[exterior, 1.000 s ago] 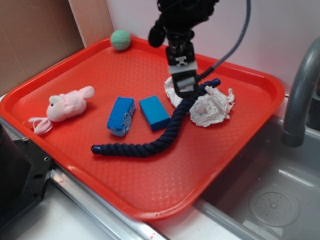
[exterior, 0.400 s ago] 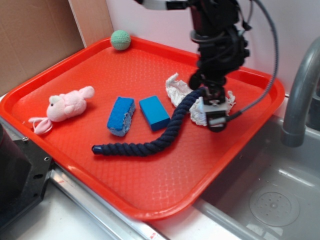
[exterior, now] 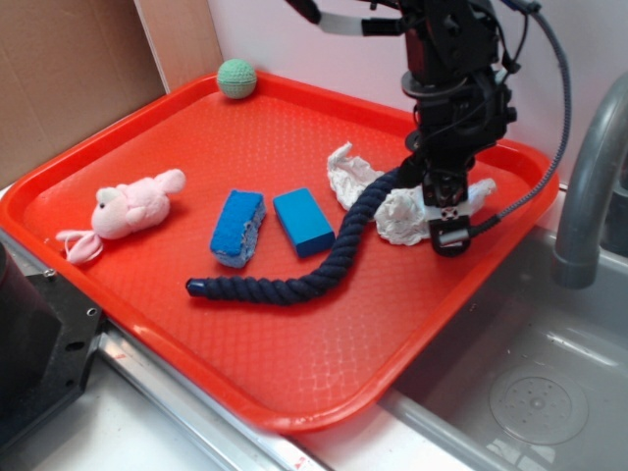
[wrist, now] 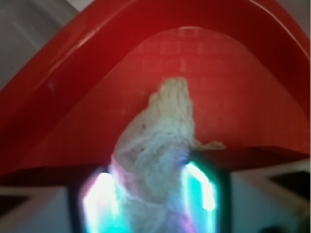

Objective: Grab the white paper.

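Shifted right, jaws straddle wrinkled white paper (wrist: 160,145).

Exterior view is evenly lit and sharp, with soft shadows on the red tray (exterior: 147,157). Wrist view is blurred, with glaring patches, perhaps reflections, along the bottom.

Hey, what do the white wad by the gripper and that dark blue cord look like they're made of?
The white paper looks like thin matte tissue: crumpled, wrinkled, with ragged edges and a fibrous look in the wrist view. The navy rope seems to be soft twisted cotton or similar fiber, judging by its spiral strands and limp curve.
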`<state>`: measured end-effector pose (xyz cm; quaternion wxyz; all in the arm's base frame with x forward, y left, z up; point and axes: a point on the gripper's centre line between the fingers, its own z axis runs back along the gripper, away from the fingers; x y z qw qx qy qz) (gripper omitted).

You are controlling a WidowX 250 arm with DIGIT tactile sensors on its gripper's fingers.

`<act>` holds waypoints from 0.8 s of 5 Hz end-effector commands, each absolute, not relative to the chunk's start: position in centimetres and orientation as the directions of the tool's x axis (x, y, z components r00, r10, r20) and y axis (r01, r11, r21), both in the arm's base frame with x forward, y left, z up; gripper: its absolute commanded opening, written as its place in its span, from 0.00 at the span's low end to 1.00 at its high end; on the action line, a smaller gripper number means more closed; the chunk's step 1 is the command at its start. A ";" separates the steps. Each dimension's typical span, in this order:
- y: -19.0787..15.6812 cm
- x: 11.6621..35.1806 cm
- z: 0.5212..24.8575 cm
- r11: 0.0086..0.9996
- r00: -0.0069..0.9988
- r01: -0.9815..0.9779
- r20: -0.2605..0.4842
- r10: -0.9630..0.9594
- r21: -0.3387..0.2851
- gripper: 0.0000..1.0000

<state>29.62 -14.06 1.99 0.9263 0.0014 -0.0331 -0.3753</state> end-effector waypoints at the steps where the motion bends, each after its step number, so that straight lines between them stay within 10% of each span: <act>1: -10.2 23.6 7.4 0.822 0.823 0.565 0.022 -0.568 0.075 0.00; 2: -6.8 19.1 11.8 0.918 0.939 0.342 -0.022 -0.344 0.201 0.00; 4: -2.5 16.2 20.6 0.993 0.995 -0.027 0.103 0.015 0.116 0.00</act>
